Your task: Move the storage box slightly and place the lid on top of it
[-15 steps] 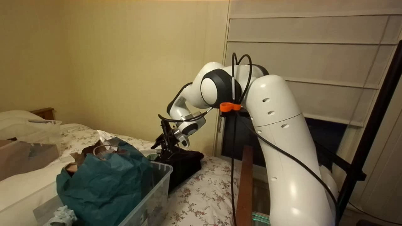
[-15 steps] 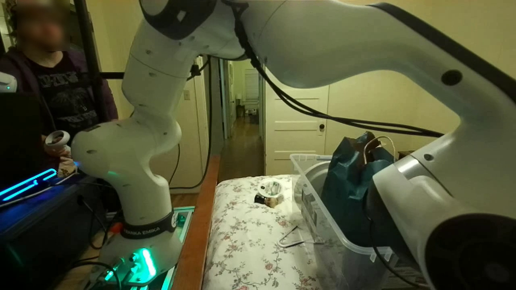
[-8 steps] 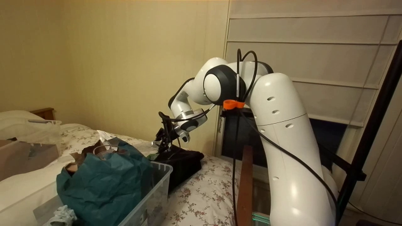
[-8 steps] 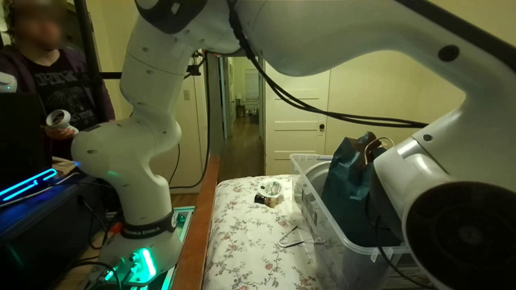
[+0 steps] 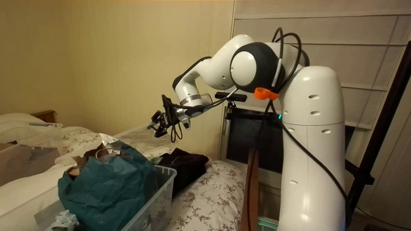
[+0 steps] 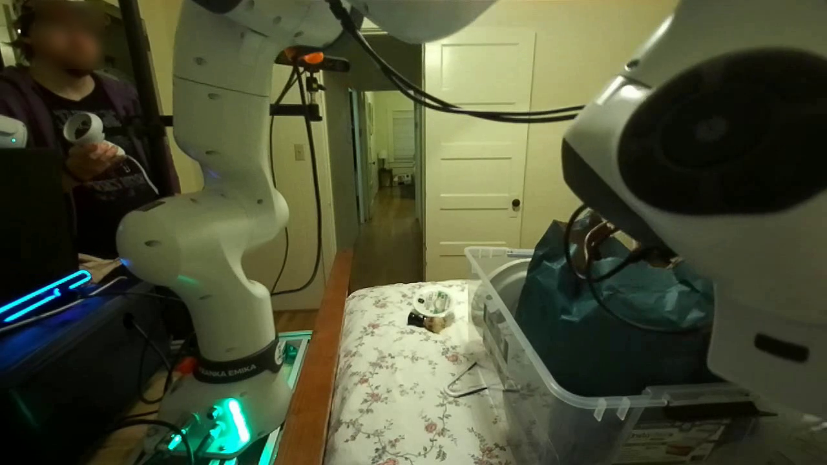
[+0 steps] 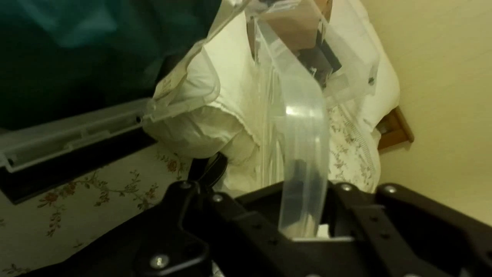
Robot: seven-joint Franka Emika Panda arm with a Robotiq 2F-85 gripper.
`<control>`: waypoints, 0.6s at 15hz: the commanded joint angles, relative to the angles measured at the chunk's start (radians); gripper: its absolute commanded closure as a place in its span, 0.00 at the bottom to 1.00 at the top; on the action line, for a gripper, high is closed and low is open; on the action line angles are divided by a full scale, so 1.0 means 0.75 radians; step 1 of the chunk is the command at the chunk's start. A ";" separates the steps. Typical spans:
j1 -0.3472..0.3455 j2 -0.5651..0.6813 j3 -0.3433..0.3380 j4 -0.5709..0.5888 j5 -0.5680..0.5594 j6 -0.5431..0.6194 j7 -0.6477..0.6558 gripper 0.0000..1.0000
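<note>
The storage box (image 5: 165, 189) is clear plastic and stands on the bed, with a large teal paper bag (image 5: 109, 183) rising above its rim. In an exterior view the box (image 6: 497, 342) shows its long wall and near corner. My gripper (image 5: 151, 126) is raised beyond the box, above the bed. Its jaws are shut on the edge of the clear lid (image 7: 303, 127), which stretches away from the fingers in the wrist view. In an exterior view the lid (image 5: 138, 136) hangs tilted behind the teal bag, its far part partly hidden. The box rim (image 7: 77, 130) appears left in the wrist view.
A black bag (image 5: 186, 166) lies beside the box. Another clear bin (image 5: 41, 150) stands at the far left. On the floral bedspread lie a round white container (image 6: 433, 301), a brush (image 6: 426, 321) and a bent metal piece (image 6: 466, 382). A wooden bed rail (image 6: 323, 368) runs alongside.
The jaws have closed on the lid. My gripper has risen from beside the black bag, carrying the lid up and tilting it. The arm has drawn back; the box has stayed put.
</note>
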 commanded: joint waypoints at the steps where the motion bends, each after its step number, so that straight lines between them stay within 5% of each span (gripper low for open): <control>1: 0.033 -0.308 -0.012 -0.203 -0.095 -0.110 -0.049 1.00; 9: 0.052 -0.789 -0.006 -0.591 -0.205 -0.287 -0.292 1.00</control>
